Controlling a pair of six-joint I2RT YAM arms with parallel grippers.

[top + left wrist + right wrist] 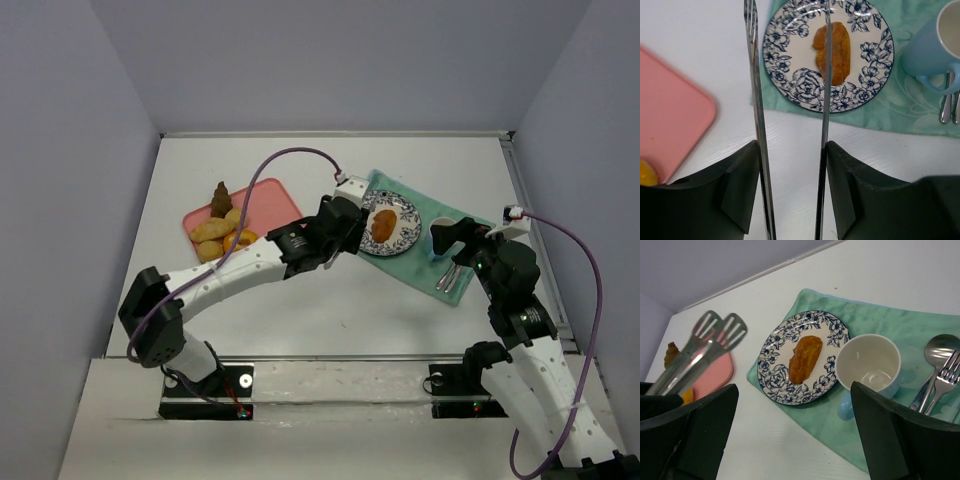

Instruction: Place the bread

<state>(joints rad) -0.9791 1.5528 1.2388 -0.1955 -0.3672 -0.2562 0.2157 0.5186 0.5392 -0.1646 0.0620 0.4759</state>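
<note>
The bread (383,218), an oval orange-brown bun, lies on the blue-flowered plate (405,238). It also shows in the left wrist view (832,52) and the right wrist view (804,359). My left gripper (345,228) (792,150) holds metal tongs (754,75). The tongs' arms stand apart and empty, raised over the plate's (790,75) left side. From the right wrist the tongs (707,345) show left of the plate (771,375), clear of the bread. My right gripper (455,238) (794,387) is open and empty, near the mug.
A light blue mug (441,236) (867,362) and a spoon and fork (449,280) (937,365) lie on the teal placemat (430,265) right of the plate. A pink tray (265,205) at the left holds yellow rolls (215,240) and a dark cone pastry (221,198).
</note>
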